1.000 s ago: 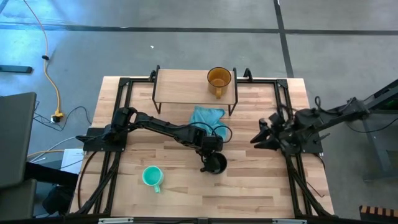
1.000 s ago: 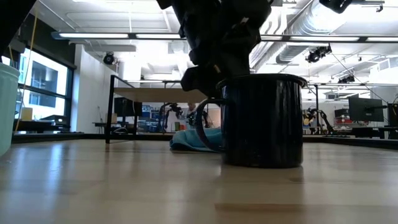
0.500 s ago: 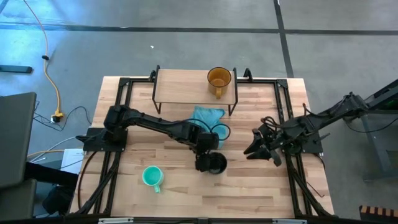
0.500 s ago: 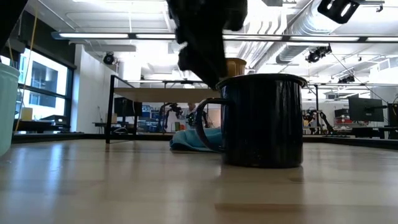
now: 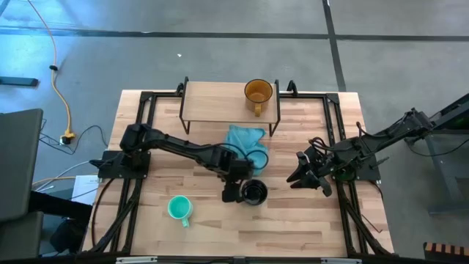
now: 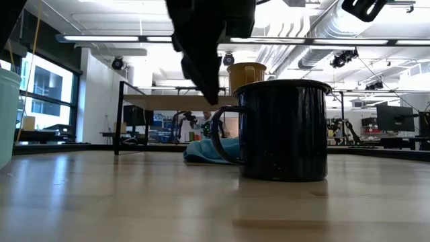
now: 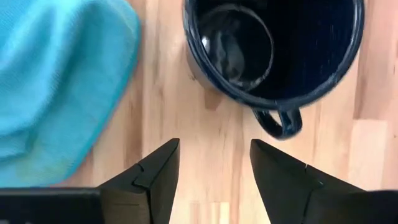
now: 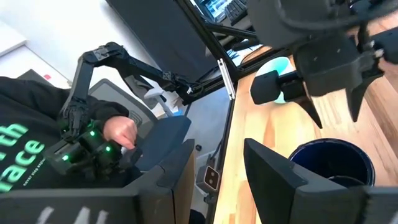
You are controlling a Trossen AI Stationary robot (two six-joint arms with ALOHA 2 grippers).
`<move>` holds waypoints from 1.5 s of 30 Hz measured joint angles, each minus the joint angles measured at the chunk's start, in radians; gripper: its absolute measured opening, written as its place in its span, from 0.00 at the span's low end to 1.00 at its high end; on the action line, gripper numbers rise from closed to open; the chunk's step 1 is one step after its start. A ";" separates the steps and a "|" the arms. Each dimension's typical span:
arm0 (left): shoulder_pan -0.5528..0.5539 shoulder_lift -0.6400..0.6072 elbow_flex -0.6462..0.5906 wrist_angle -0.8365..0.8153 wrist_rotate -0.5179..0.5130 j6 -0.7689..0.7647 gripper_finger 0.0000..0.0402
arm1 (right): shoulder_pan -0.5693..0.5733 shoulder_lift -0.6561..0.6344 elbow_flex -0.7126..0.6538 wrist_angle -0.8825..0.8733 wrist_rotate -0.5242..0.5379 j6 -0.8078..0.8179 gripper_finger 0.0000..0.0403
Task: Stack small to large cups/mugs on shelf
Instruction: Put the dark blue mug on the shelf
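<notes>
Fingers spread, left gripper [image 7: 211,180] hovers by navy mug [image 5: 254,193]; probably best to straddle the handle [image 7: 278,121] squarely. Right gripper [image 5: 302,174] waits open.

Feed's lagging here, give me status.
Left gripper open, just short of navy mug's handle. Right gripper open, waiting right. Amber mug on shelf. Blue cloth nearby.

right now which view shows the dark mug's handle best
The left wrist view: the dark mug is at its upper right, handle toward the open left gripper. The low view shows the handle side-on. The high view barely shows it; the right wrist view shows only the rim.
</notes>
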 joint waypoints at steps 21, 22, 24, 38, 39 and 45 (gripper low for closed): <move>-0.061 0.025 -0.064 0.130 -0.066 -0.130 0.46 | 0.005 0.000 -0.001 0.084 0.019 -0.023 0.32; -0.061 0.025 -0.064 0.133 -0.068 -0.131 0.46 | 0.009 0.000 -0.001 0.089 0.019 -0.022 0.32; -0.061 0.025 -0.064 0.147 -0.075 -0.134 0.46 | 0.018 0.000 -0.001 0.099 0.019 -0.022 0.32; -0.111 0.068 -0.064 0.212 -0.065 -0.195 0.46 | 0.055 0.000 -0.001 0.114 0.057 -0.023 0.32; -0.116 0.071 -0.062 0.237 -0.064 -0.206 0.46 | 0.055 0.000 -0.001 0.115 0.057 -0.024 0.32; -0.140 0.075 -0.063 0.334 -0.048 -0.280 0.46 | 0.055 0.000 -0.001 0.116 0.060 -0.026 0.32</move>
